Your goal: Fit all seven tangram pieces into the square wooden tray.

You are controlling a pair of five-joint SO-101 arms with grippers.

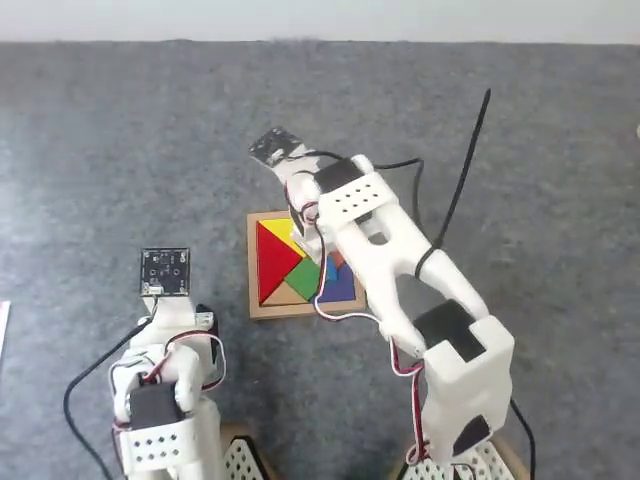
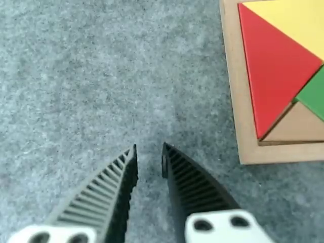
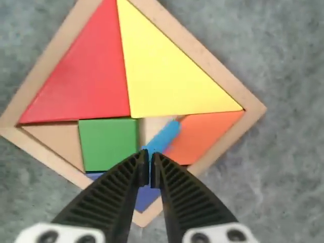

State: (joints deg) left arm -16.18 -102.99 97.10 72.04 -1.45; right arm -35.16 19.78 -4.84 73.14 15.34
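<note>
Right wrist view: square wooden tray (image 3: 202, 63) lies on the grey carpeted surface (image 3: 283, 192), seen corner-on.
- In the tray: red triangle (image 3: 86, 81) and yellow triangle (image 3: 162, 71), both large and flat, meeting along 1 long edge.
- Green square (image 3: 107, 143) sits below them, orange triangle (image 3: 205, 134) on the far side of a bare wood slot.
- Tan triangle area (image 3: 55, 142) beside the green square; cannot tell if it is a piece or tray floor.
- Dark blue piece (image 3: 144, 195) at the tray corner, partly hidden under the pincer.
- Light blue piece (image 3: 164, 135) is tilted over the bare slot, not seated flat.
- Right pincer (image 3: 150, 159): jaws drawn almost together, pinching the near end of the light blue piece.

Left wrist view: left pincer (image 2: 149, 152) hangs over bare surface, jaws slightly parted, gripping nothing. The tray edge is near, off to 1 side, not touching.

High view: right arm (image 1: 400, 260) stretches over the tray's yellow side. Left arm (image 1: 165, 390) is folded near its base, apart from the tray.
</note>
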